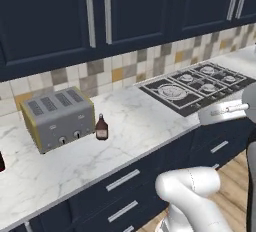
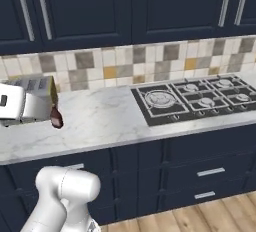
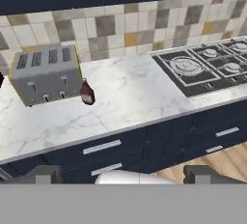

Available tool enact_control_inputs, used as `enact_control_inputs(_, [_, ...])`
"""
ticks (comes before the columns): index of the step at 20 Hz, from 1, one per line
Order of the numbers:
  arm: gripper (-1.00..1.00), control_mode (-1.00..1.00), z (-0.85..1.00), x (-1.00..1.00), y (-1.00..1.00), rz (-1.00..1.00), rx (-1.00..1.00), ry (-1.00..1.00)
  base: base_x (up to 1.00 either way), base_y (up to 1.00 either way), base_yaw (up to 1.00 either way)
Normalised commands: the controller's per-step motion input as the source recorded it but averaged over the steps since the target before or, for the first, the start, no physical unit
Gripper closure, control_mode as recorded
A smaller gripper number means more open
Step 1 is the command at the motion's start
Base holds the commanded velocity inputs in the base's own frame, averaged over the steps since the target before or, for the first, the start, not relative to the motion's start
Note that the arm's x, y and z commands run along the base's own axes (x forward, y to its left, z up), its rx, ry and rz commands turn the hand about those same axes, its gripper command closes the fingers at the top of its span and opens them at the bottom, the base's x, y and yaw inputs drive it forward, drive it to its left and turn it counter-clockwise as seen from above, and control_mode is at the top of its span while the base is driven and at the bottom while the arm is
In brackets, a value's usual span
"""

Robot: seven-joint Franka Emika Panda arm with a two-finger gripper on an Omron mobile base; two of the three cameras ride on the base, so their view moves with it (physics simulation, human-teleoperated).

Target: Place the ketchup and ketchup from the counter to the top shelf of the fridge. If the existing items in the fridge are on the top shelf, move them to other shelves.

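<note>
Ketchup (image 1: 101, 128): squat maroon btl, marbled counter (image 1: 140, 121).

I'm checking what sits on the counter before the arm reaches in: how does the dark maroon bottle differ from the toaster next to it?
The bottle is small, narrow and dark maroon with a pale label; the toaster is a far larger, boxy grey block. The bottle stands at the toaster's front corner, nearer the stove. Both stand upright on the counter.
</note>
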Motion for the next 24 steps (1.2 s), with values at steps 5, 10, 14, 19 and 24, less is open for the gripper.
enact_control_inputs(5, [-1.0, 1.0, 0.0, 0.0, 0.0, 0.0, 0.0, 0.0, 0.63, -0.32, 0.24])
enact_control_inputs(10, [-1.0, -1.0, -0.06, 0.03, -0.13, 0.17, 0.0, 0.0, 0.07, -0.21, 0.18])
enact_control_inputs(14, [-1.0, -1.0, -0.37, 0.24, -0.16, 0.54, 0.0, 0.03, 0.0, 0.0, 0.0])
enact_control_inputs(19, [-1.0, -1.0, -0.44, 0.68, -0.01, 0.6, 0.0, 0.09, 0.0, 0.0, 0.0])
enact_control_inputs(24, [-1.0, -1.0, -0.37, 0.95, 0.05, 0.47, 0.0, 0.02, 0.0, 0.0, 0.0])
